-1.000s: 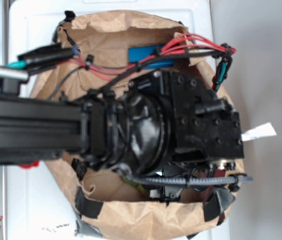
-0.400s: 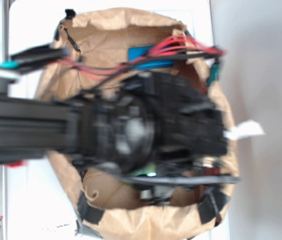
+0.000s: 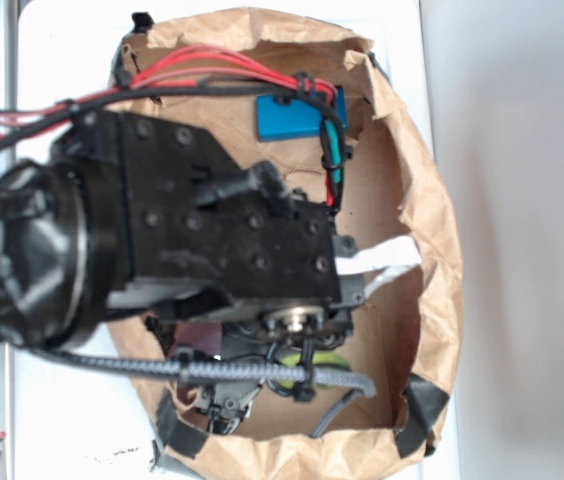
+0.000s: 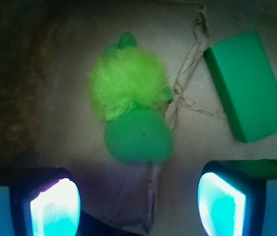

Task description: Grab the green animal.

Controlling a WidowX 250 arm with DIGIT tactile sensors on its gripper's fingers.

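Wrist view shows the gripper [image 4: 138, 206] nearest, its two fingers [image 4: 55, 206] glowing at the bottom corners, spread wide with nothing between them and touching nothing; just beyond the gap lies the green animal [image 4: 131, 115], its smooth rounded head toward the fingers and its fuzzy lime body farther on; it sits a little left of the midline between the fingers, resting on the brown paper floor; a crumpled paper seam [image 4: 185, 78] runs alongside its right flank; farther right and apart from it lies the flat green block [image 4: 246, 83], which is not the target.

From where I stand the exterior view is mostly arm; the black wrist housing [image 3: 212, 230] hangs over the paper bag [image 3: 432, 230] on the white tabletop, toward its near edge, and covers most of what lies inside; a sliver of yellow-green [image 3: 312, 362] peeks out beneath it, likely the toy; a blue block [image 3: 292, 120] lies farther back in the bag, toward the far edge.

I judge this to be the approach, with the grasp not yet made; the next move calls for a small shift left to centre on the toy, then a descent until the fingers straddle it, then closing; the soft plush should give under the squeeze, and the seam might get pinched too.
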